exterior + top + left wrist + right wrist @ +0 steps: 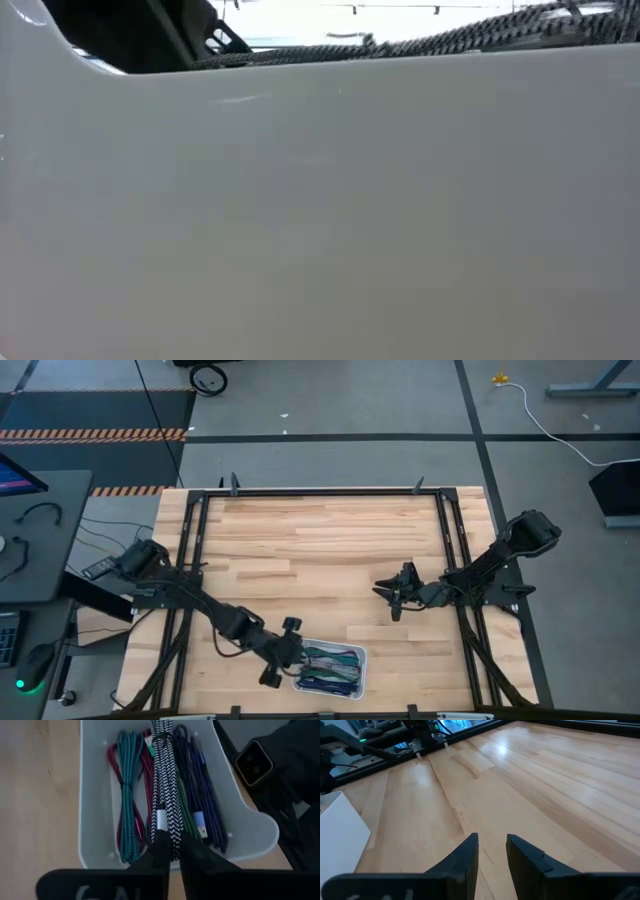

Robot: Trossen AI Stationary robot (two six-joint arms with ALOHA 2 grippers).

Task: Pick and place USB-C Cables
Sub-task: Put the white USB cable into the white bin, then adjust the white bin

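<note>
A white tray near the table's near edge holds the bundled USB-C cables. The left wrist view shows them side by side: maroon, teal, black-and-white braided, green and dark blue-purple. My left gripper is at the tray's left end, shut on the braided bundle. My right gripper hovers open over bare wood right of centre, away from the tray. My left gripper pinches the black-and-white braided cable bundle at its end nearest the tray's left wall, between its two fingers. The fingers reach in over that wall, along the bundle's length. The bundle is held up at the tray's rim, above the other cables.
The tray's white wall fills nearly all of the low view. Black frame rails run along both sides of the table. Open wood lies across the table's middle and far part. A desk with gear stands beyond the left edge.
</note>
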